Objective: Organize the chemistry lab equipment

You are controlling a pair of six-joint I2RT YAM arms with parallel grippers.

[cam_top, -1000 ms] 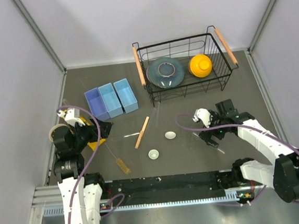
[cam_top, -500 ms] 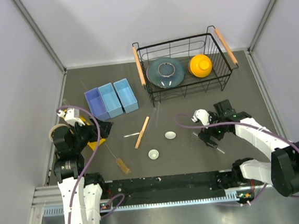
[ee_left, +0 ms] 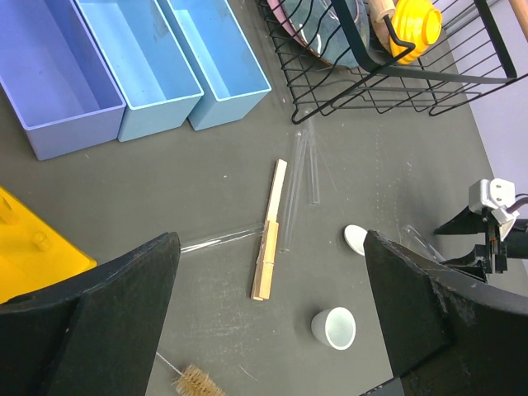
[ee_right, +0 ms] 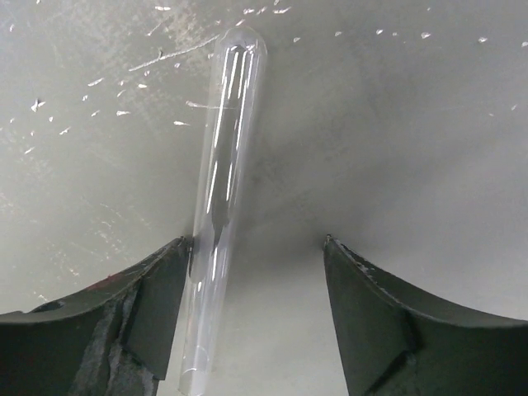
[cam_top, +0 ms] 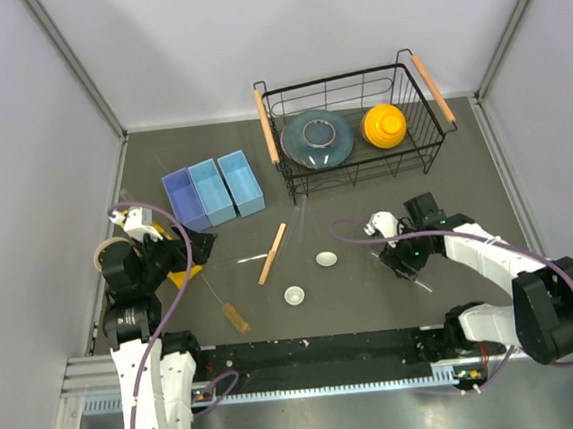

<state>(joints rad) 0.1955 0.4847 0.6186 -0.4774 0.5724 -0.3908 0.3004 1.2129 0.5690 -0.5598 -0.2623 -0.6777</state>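
The right jaws stand part open over a clear glass tube (ee_right: 221,165) that lies flat on the table (cam_top: 464,179), right of its middle and somewhat toward the near edge. In the right wrist view the tube runs lengthwise between the two fingers, touching the inner face of the left finger (ee_right: 157,305), with a clear gap to the right finger (ee_right: 371,322). It is not clamped.

The left jaws are wide open near the left edge of the table, holding nothing. Seen from the left wrist, a tan wooden stick (ee_left: 271,223) lies on the table in the gap between them, well below. Thin clear rods (ee_left: 311,169) lie just beside the stick. A small white cup (ee_left: 334,327) and a second white dish (ee_left: 355,239) sit toward the middle of the table, and a wire brush (cam_top: 230,313) lies nearer the near edge. Three blue bins (cam_top: 212,191) stand side by side toward the far left corner, beside a black wire basket (cam_top: 431,147).
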